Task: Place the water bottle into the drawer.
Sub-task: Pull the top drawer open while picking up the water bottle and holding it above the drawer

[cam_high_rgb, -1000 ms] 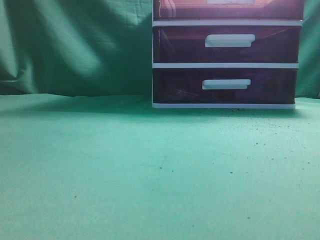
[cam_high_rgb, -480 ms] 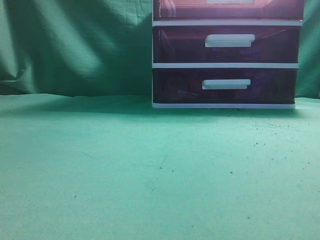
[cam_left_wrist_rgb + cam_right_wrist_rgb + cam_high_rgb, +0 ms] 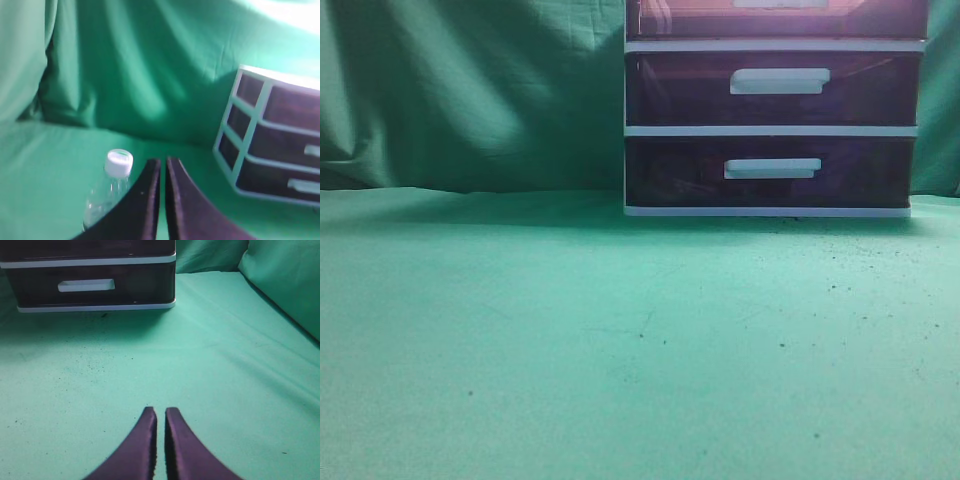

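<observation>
A clear water bottle (image 3: 106,192) with a white cap stands upright on the green cloth in the left wrist view, just left of my left gripper (image 3: 161,161), which is shut and empty. The white-framed drawer unit (image 3: 775,130) stands at the back right; it also shows in the left wrist view (image 3: 235,145). Only the bottom strip of the pinkish-red top drawer (image 3: 776,18) shows at the frame's top edge, closed. My right gripper (image 3: 160,410) is shut and empty above the cloth, well in front of the unit (image 3: 95,305). Neither gripper nor the bottle shows in the exterior view.
Two darker purple drawers (image 3: 772,88) with white bar handles sit closed below the top one. Green cloth (image 3: 570,330) covers the table and hangs in folds as a backdrop (image 3: 470,90).
</observation>
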You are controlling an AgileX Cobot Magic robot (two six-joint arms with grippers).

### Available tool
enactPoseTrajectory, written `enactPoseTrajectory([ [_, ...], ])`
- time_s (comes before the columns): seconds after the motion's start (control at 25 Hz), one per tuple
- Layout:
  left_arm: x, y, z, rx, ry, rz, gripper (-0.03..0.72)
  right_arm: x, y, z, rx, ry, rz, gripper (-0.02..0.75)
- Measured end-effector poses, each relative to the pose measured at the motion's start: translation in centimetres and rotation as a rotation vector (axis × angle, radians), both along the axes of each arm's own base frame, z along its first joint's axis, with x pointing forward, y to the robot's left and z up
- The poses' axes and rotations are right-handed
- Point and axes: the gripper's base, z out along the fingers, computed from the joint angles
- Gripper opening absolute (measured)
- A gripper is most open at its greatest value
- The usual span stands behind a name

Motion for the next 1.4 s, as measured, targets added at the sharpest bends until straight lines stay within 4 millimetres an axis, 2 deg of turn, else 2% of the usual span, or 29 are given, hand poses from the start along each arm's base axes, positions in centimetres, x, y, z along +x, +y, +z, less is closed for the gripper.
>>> enactPoseTrajectory([
  [0.12, 1.1, -0.1, 1.1, -0.009, 0.112, -0.005, 0.0, 0.0, 0.0, 0.0, 0.0, 0.0, 0.0, 0.046],
  [0.16, 1.5, -0.1, 1.2, -0.012, 0.14, -0.005, 0.049, 0.0, 0.0, 0.0, 0.0, 0.0, 0.0, 0.046],
  [0.24, 2.0, -0.1, 1.4, -0.013, 0.163, -0.006, 0.049, 0.0, 0.0, 0.0, 0.0, 0.0, 0.0, 0.046],
  [0.28, 2.2, -0.2, 1.4, -0.01, 0.181, -0.005, 0.0, 0.0, 0.0, 0.0, 0.0, 0.0, 0.0, 0.046],
  [0.4, 2.9, -0.2, 1.3, 0.034, 0.249, -0.005, 0.0, 0.0, 0.0, 0.0, 0.0, 0.0, 0.0, 0.046],
  [0.52, 4.0, -0.2, 0.9, 0.116, 0.403, -0.012, 0.0, 0.0, 0.0, 0.0, 0.0, 0.0, 0.0, 0.046],
  [0.6, 4.9, -0.3, 0.7, 0.147, 0.484, -0.018, 0.104, 0.0, 0.0, 0.0, 0.0, 0.0, 0.0, 0.046],
  [0.84, 7.4, -0.4, 0.2, 0.168, 0.591, -0.025, 0.585, 0.0, 0.0, 0.0, 0.0, 0.0, 0.0, 0.046],
  [0.88, 7.8, -0.4, 0.1, 0.173, 0.597, -0.025, 0.629, 0.0, 0.0, 0.0, 0.0, 0.0, 0.0, 0.046],
  [0.92, 8.2, -0.4, -0.1, 0.175, 0.604, -0.025, 0.656, 0.0, 0.0, 0.0, 0.0, 0.0, 0.0, 0.046],
  [1.28, 12.0, -0.5, -1.9, 0.181, 0.633, -0.024, 0.645, 0.0, 0.0, 0.0, 0.0, 0.0, 0.0, 0.046],
  [1.4, 13.2, 0.2, -2.9, 0.165, 0.671, 0.013, 0.645, 0.0, 0.0, 0.0, 0.0, 0.0, 0.0, 0.046],
])
